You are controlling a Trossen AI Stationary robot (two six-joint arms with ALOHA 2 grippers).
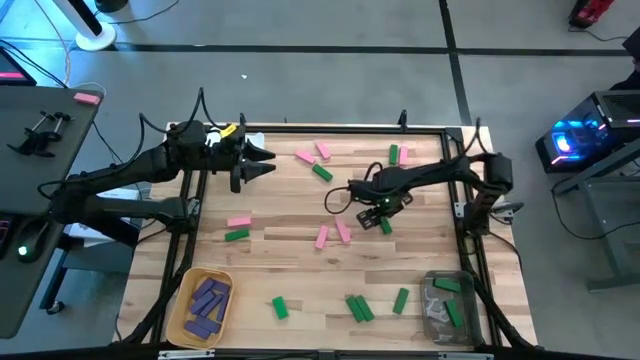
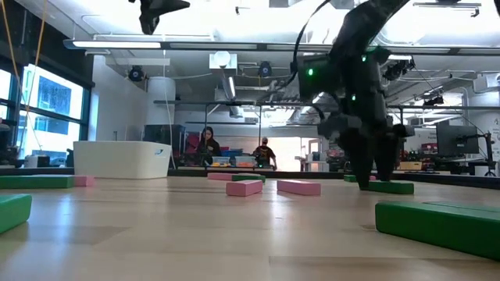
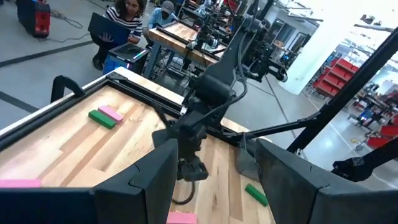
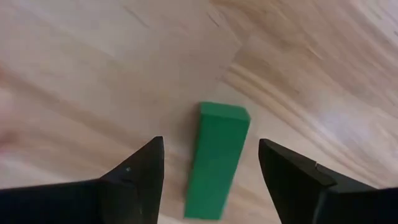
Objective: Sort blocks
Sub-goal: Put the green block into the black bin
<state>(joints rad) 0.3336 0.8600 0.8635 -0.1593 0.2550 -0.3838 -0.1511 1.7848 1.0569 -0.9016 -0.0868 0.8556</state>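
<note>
We see the right gripper (image 4: 211,171) reaching in from the table's (image 1: 280,255) right side, wrist bent down over a green block (image 4: 216,158) near the table's middle, its fingers (image 4: 134,177) spread with the block lying flat on the wood between them, untouched by either. The left gripper (image 1: 262,163) hangs raised near the far left edge, fingers (image 3: 146,183) spread and holding nothing, pointing toward the right arm.

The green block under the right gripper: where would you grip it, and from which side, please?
Grip the green block across its narrow width at mid-length, coming straight down from above. It lies flat on the table, long sides bare, and the right gripper is open, already straddling it.
</note>
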